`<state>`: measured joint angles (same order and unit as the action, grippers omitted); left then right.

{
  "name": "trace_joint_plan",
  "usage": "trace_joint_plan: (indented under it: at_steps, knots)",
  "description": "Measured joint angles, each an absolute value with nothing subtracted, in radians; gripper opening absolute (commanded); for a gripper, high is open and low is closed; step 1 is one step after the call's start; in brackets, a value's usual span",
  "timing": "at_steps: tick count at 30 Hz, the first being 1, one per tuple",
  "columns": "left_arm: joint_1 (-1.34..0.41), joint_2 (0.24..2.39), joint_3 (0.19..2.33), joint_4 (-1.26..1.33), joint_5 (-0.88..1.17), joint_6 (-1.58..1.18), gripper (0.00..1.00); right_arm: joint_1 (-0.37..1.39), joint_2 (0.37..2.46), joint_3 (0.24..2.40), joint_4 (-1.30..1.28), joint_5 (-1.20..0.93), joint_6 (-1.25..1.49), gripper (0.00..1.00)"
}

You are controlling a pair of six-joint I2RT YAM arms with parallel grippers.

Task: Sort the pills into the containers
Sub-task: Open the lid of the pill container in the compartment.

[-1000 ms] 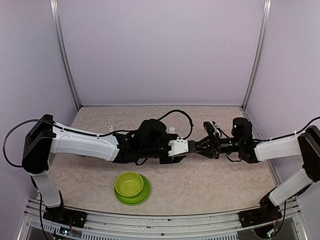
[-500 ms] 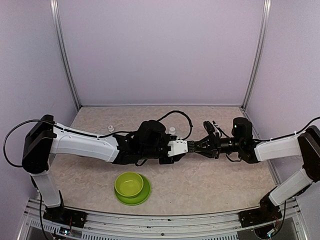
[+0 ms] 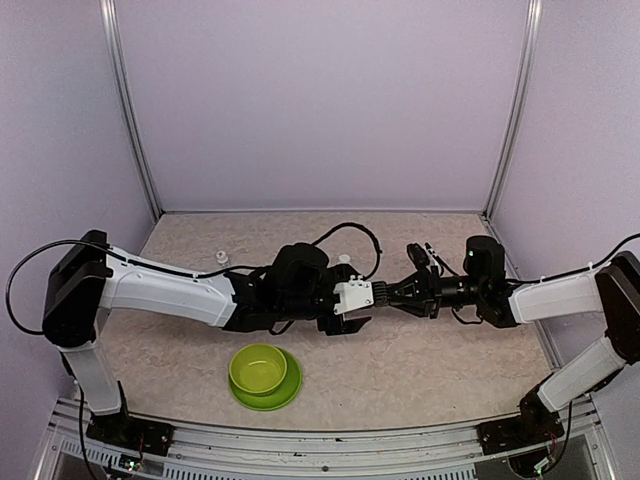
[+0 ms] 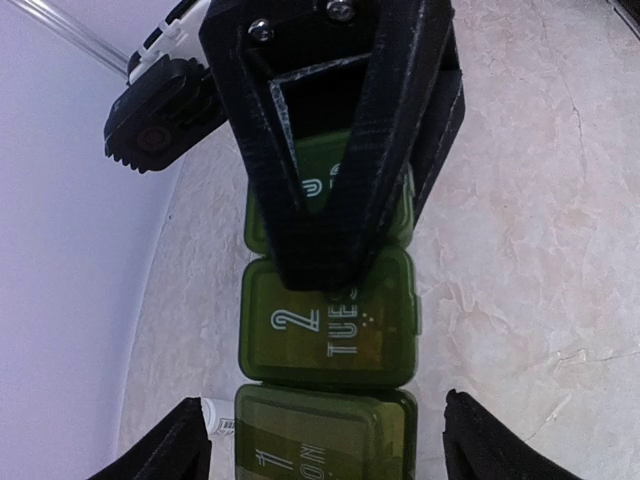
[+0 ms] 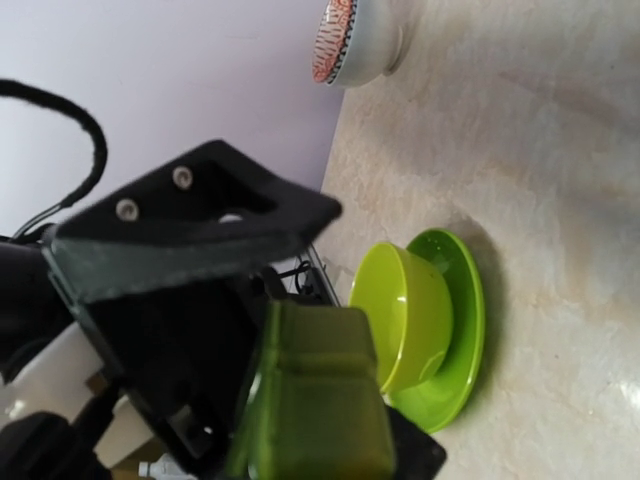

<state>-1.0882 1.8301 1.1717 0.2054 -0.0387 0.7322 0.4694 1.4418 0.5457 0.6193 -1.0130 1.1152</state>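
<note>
The dark green pill box (image 4: pixel 330 320) is over the middle of the table (image 4: pixel 540 200); the right end effector (image 4: pixel 335 250) is clenched on its far compartment, black fingers covering most of that lid's label; the left end effector (image 4: pixel 325 445) is released, its fingers flanking the near compartment, which the frame edge cuts off; from above, the box is hidden.

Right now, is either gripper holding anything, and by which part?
The right gripper holds the pill box by the end compartment past TUE. The left gripper is open astride the MON end, gripping nothing.
</note>
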Motion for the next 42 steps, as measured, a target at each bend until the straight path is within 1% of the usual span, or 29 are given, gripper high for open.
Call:
trace_joint_plan:
  at_steps: [9,17,25,35,42]
  knots:
    - [-1.068,1.790,1.153,0.226,-0.010,0.662,0.85,0.469,1.442,0.541,0.619,-1.013,1.110,0.13]
    - [-1.040,1.737,1.138,0.229,0.069,0.600,0.86,0.469,1.441,0.541,0.626,-1.009,1.094,0.13]
    - [-1.019,1.695,1.137,0.262,0.100,0.562,0.86,0.469,1.441,0.530,0.612,-1.008,1.087,0.13]
    - [-1.013,1.700,1.136,0.296,0.020,0.529,0.87,0.471,1.441,0.530,0.604,-1.009,1.063,0.13]
    - [-1.009,1.765,1.196,0.291,-0.039,0.517,0.87,0.478,1.441,0.530,0.588,-1.014,1.047,0.13]
